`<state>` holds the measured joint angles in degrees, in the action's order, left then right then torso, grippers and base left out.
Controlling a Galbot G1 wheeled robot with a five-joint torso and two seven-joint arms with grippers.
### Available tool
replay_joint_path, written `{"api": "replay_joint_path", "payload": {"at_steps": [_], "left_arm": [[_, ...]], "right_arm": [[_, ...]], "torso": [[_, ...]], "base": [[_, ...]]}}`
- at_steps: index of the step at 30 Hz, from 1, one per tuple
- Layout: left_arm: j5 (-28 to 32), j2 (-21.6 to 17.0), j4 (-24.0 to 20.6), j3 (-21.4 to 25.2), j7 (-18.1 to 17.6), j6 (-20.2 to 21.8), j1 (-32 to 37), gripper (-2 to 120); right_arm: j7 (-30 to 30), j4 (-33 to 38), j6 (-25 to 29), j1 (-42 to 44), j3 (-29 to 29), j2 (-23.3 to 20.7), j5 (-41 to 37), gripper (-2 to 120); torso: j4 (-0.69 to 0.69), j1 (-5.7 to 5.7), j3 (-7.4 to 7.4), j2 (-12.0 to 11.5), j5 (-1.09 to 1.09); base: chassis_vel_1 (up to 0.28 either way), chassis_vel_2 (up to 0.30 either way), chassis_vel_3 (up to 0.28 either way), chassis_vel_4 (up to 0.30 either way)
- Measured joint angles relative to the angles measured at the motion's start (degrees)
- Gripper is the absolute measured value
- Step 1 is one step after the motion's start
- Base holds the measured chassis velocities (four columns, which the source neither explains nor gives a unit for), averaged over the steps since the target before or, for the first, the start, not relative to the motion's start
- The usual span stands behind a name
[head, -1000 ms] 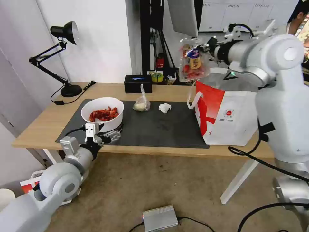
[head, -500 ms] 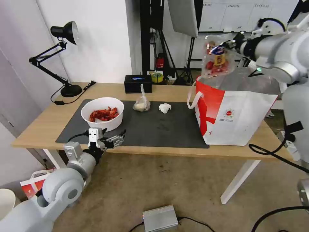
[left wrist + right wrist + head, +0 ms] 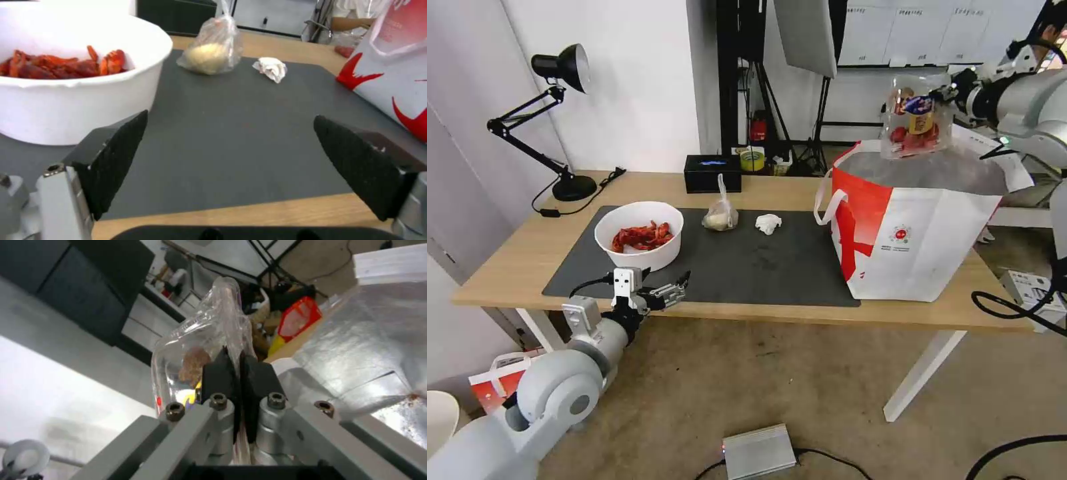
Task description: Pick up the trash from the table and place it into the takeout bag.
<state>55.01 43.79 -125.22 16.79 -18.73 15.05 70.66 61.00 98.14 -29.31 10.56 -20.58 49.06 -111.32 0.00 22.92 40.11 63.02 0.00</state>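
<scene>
Above the table, the right end effector pinches the tomato box over the takeout bag; left end effector gapes.

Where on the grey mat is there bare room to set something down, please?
The mat is bare between the tissue and the takeout bag, and along its front edge. It is crowded at the crayfish bowl, with the open left gripper before it.

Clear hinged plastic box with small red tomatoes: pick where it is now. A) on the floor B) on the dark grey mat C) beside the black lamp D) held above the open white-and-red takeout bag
D: the right pincer is shut on the clear hinged plastic box with small red tomatoes, holding it above the white-and-red takeout bag.
</scene>
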Motion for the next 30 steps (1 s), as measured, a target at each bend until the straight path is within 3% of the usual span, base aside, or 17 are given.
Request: {"api": "replay_joint_path", "payload": {"at_steps": [12, 30], "left_arm": [[-0.53, 0.32, -0.16, -0.36, 0.00, -0.09, -0.05, 100], [-0.41, -0.14, -0.47, -0.19, 0.01, -0.25, -0.13, 100]], "right_arm": [[-0.40, -2.12, -0.36, 0.90, -1.20, -0.01, 0.30, 1], [-0.54, -6.13, -0.49, 1.40, -2.19, 3.35, 2.30, 1]], "torso": [[-0.01, 0.00, 0.00, 0.00, 0.00], [0.00, 0.00, 0.00, 0.00, 0.00]], "base": [[0.000, 0.000, 0.000, 0.000], [0.000, 0.000, 0.000, 0.000]]}}
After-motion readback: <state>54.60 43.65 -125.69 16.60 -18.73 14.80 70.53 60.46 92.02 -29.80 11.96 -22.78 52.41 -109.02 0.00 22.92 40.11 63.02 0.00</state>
